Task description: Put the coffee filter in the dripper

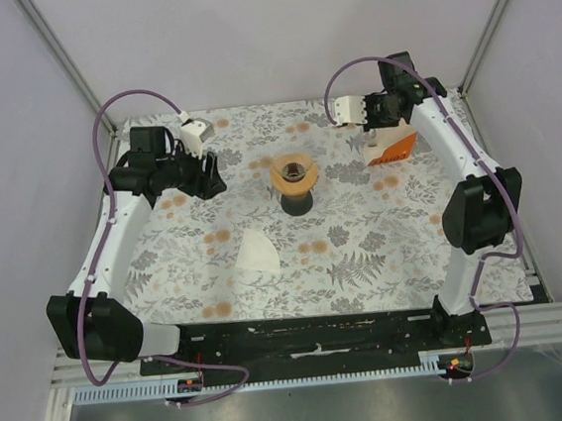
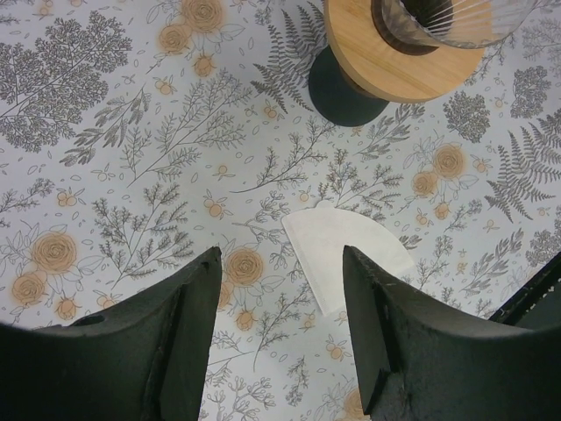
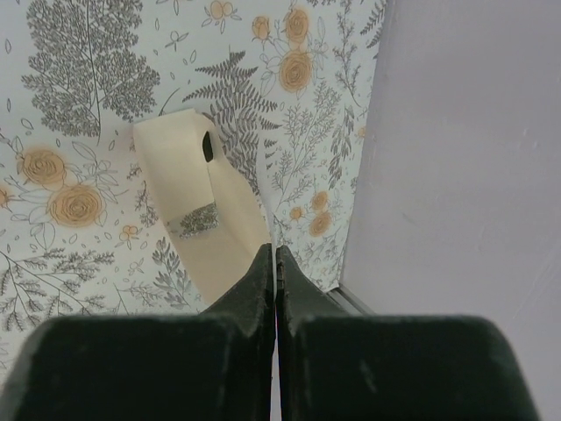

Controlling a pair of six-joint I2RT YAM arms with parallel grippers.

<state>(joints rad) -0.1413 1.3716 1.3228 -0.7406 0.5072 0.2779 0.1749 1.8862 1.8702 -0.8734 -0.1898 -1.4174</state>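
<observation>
The left gripper is hanging with its fingers partly open, gripping nothing, above the floral tablecloth. Just beyond the fingertips the coffee filter is lying flat on the cloth, one side partly hidden by a finger. Farther out, apart from the filter, the dripper is sitting on a dark base. The right gripper is pinching the thin white edge of the orange-and-white box at the far right corner, near the wall.
</observation>
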